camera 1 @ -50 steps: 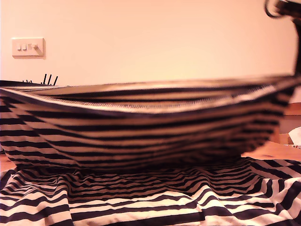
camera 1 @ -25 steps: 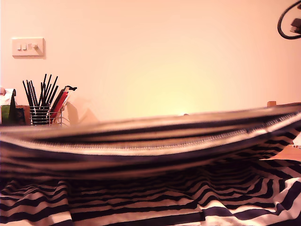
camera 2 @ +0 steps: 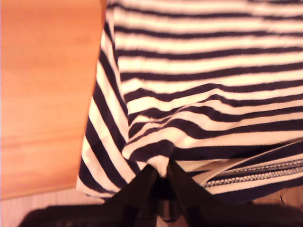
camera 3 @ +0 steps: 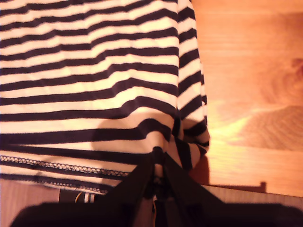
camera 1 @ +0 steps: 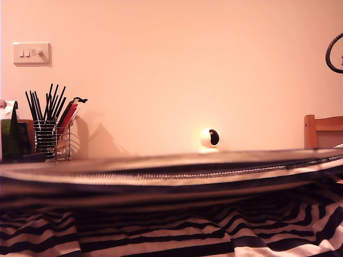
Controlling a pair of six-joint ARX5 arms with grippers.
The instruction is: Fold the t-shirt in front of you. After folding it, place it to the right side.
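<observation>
Here, my first tool (camera 2: 161, 176) and my second tool (camera 3: 158, 171) each pinch the striped t-shirt (camera 1: 171, 176) by its hem, stretched low above the wooden surface (camera 2: 47, 94).

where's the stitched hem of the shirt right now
In the exterior view the t-shirt's stitched hem stretches across the whole frame, held above the striped fabric below, with the wire utensil holder behind it at the exterior view's left.

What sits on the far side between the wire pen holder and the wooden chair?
In the exterior view, a small white camera between the wire holder and the chair.
</observation>
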